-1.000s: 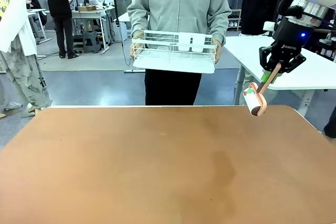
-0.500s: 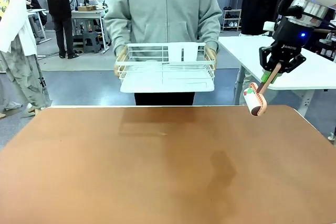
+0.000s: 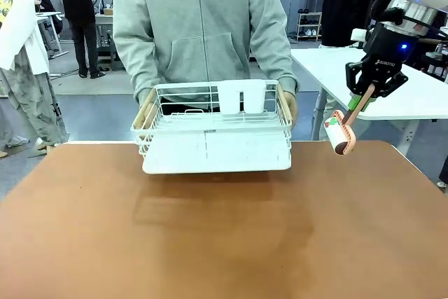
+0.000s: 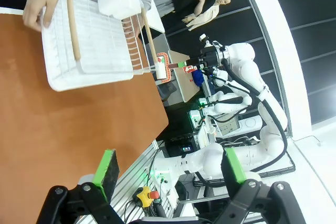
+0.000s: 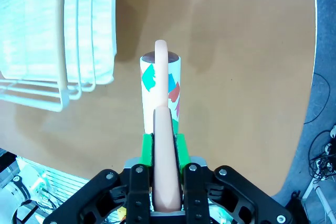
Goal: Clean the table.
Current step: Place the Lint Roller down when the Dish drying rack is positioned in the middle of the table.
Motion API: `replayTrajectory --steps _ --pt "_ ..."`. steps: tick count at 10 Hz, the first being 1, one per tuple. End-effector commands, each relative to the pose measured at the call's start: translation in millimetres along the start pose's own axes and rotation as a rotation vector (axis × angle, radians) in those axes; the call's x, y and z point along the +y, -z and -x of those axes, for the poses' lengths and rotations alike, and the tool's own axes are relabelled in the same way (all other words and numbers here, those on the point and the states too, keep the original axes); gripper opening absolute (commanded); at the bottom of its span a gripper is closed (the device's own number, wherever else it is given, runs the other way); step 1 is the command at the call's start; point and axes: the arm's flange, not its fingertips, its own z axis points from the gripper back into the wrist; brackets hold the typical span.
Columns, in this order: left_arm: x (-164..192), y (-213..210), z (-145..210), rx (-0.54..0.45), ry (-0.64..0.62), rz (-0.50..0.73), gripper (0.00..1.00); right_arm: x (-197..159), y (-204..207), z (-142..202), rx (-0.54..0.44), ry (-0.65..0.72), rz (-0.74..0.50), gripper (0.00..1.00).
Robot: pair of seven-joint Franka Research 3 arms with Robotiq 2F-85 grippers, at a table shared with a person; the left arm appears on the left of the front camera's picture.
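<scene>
The table (image 3: 224,243) has a flat reddish-brown top. At its far right corner my right gripper (image 3: 365,96) hangs above it, shut on the peach handle of a lint roller (image 3: 341,134) whose roll points down at the top. In the right wrist view the handle sits between the green pads (image 5: 148,148), with the patterned lint roller (image 5: 160,87) over the table (image 5: 241,77). My left gripper (image 4: 170,166) is open with nothing in it, off the near edge of the table (image 4: 63,124). A person holds a white wire dish rack (image 3: 215,131) by both ends, low over the far edge.
The person's hands (image 3: 288,106) grip the rack's sides. A white-topped table (image 3: 392,82) stands behind my right gripper. Other people (image 3: 80,5) stand far off at the back left. A yellow box with a red stop button (image 4: 149,196) hangs below the table's near edge.
The person has stepped up to the table and brought the dish rack down and forward over its far edge. My right gripper and the lint roller have not moved.
</scene>
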Motion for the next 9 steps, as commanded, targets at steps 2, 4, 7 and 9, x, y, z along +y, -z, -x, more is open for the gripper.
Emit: replayTrajectory --steps 2,4,7,9 --pt "-1.9 -1.5 0.8 -0.01 0.014 0.025 1.0 1.9 -1.6 0.7 -0.011 0.003 -0.015 0.21" --pt "-1.9 -1.5 0.8 -0.01 0.014 0.025 1.0 1.9 -1.6 0.7 -0.011 0.003 -0.015 0.21" --pt "-1.9 -1.5 0.8 -0.01 0.014 0.025 1.0 1.9 -1.6 0.7 -0.011 0.003 -0.015 0.21" --pt "-1.9 -1.5 0.8 -0.01 0.014 0.025 1.0 1.9 -1.6 0.7 -0.011 0.003 -0.015 0.21"
